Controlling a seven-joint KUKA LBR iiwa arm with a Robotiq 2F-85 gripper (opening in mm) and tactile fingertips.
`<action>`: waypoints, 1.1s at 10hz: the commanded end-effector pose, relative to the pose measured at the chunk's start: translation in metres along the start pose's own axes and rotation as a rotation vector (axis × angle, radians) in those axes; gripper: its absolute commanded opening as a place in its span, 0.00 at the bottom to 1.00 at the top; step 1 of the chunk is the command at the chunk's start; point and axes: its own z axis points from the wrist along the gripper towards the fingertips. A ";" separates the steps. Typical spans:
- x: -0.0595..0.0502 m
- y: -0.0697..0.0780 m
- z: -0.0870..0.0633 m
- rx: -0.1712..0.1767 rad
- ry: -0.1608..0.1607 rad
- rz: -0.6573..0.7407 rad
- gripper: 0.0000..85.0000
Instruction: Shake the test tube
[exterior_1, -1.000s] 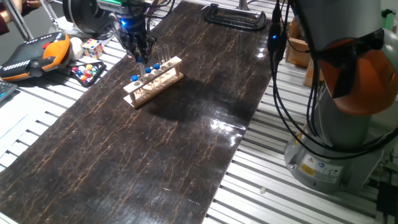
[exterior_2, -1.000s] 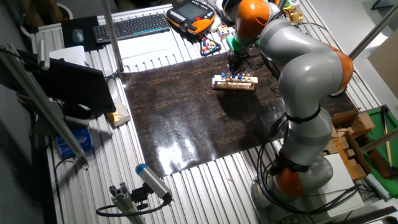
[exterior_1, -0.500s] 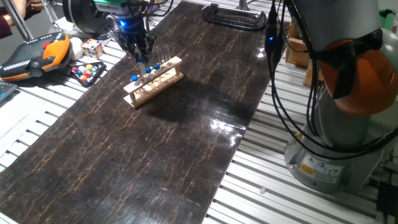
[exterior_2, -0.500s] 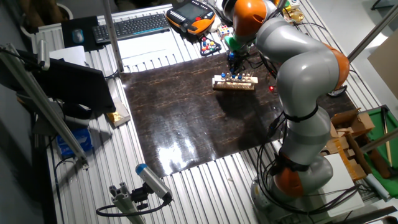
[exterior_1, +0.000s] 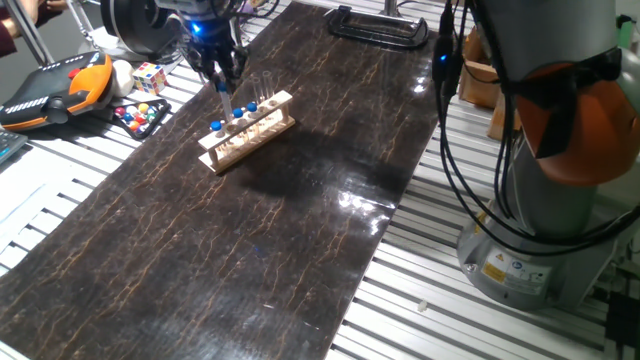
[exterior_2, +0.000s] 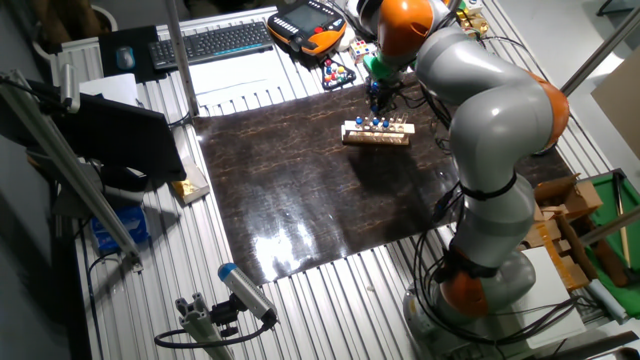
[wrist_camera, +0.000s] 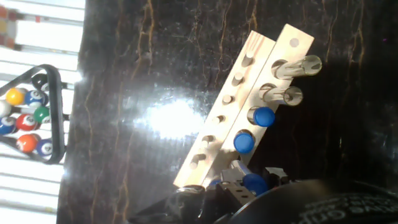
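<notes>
Two fingers of the gripper (exterior_1: 224, 86) pinch a blue-capped test tube (exterior_1: 226, 101), held upright just above the wooden rack (exterior_1: 247, 131), over its second slot from one end. More capped tubes (wrist_camera: 262, 116) and two taller uncapped clear tubes (wrist_camera: 292, 67) stand in the rack on the dark mat (exterior_1: 300, 200). Billiard balls in a triangle (wrist_camera: 28, 115) lie beside the mat.
</notes>
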 end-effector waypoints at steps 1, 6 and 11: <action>0.002 -0.001 -0.007 0.002 0.002 -0.022 0.01; 0.019 -0.007 -0.038 0.022 0.021 -0.185 0.01; 0.054 -0.001 -0.055 0.019 0.022 -0.330 0.01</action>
